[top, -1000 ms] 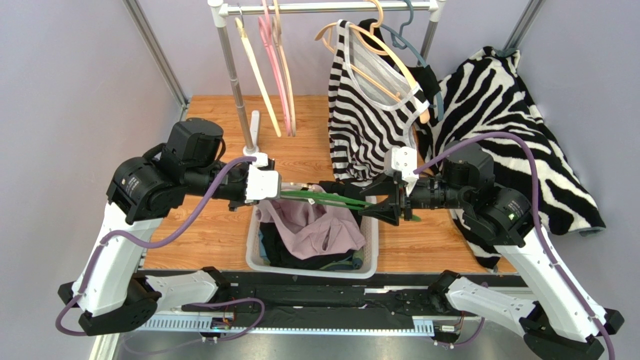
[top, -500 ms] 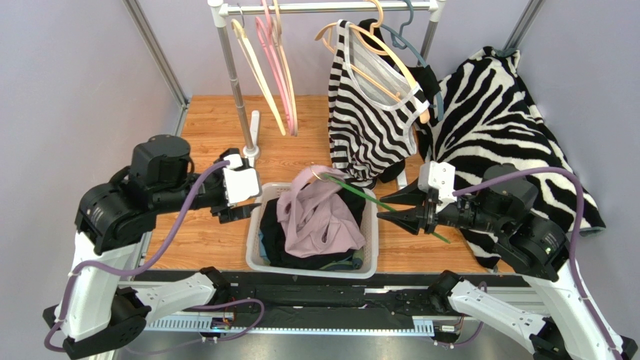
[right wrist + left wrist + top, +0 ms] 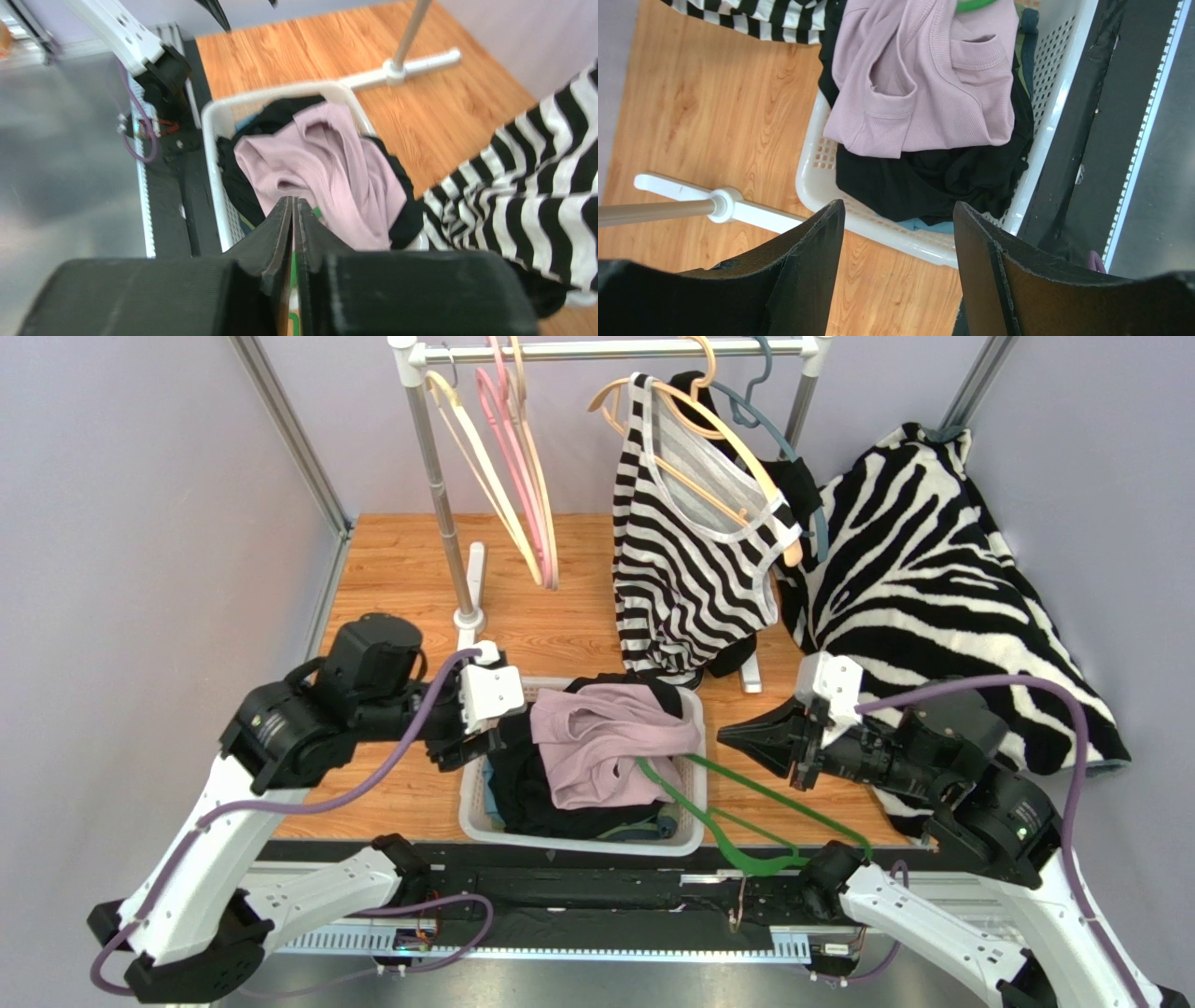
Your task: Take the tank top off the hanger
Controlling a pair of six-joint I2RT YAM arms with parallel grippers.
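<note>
The pink tank top (image 3: 603,742) lies crumpled on dark clothes in the white basket (image 3: 589,843), one strap still over an end of its hanger. The green hanger (image 3: 730,812) rests slanted, one end in the basket and the other over the table's front edge. My left gripper (image 3: 477,742) hangs open just left of the basket; in the left wrist view (image 3: 899,204) its jaws stand wide over the basket rim (image 3: 878,224) with nothing between them. My right gripper (image 3: 730,735) hovers right of the basket, above the hanger, shut and empty. The right wrist view (image 3: 291,199) looks down at the tank top (image 3: 330,168).
A clothes rack pole (image 3: 435,476) stands at the back with pastel hangers (image 3: 512,476) and a black-and-white striped top (image 3: 687,546) on a hanger. A zebra-print cloth (image 3: 940,574) covers the right side. The rack's white foot (image 3: 724,204) lies next to the basket.
Both grippers held the green hanger over the basket. The left opened and drew back left, the right pulled away right and closed. The hanger dropped; the tank top settled into the basket.
</note>
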